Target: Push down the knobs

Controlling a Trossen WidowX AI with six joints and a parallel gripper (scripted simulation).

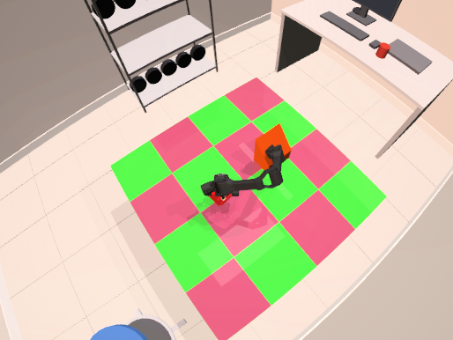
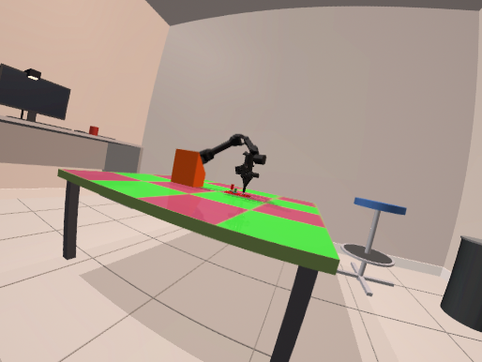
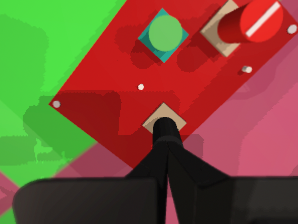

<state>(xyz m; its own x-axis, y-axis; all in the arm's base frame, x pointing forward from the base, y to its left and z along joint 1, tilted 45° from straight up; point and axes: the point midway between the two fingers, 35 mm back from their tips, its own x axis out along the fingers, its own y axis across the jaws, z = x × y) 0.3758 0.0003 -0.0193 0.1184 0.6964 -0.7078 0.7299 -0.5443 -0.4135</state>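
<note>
Closed, empty jaws [image 2: 244,192] meet above a black knob [image 3: 164,129] on a red circuit board [image 2: 237,193] [image 3: 107,80] bearing another, red knob [image 3: 260,20].

The arm [image 1: 248,184] [image 2: 218,150] is all black, from the orange block [image 1: 274,136] [image 2: 187,168] outward. Its links are slim, its joints thick and chunky. Farthest from this block, 2 black fingers [image 2: 246,185] have wide bodies and become narrow like wedges.
</note>
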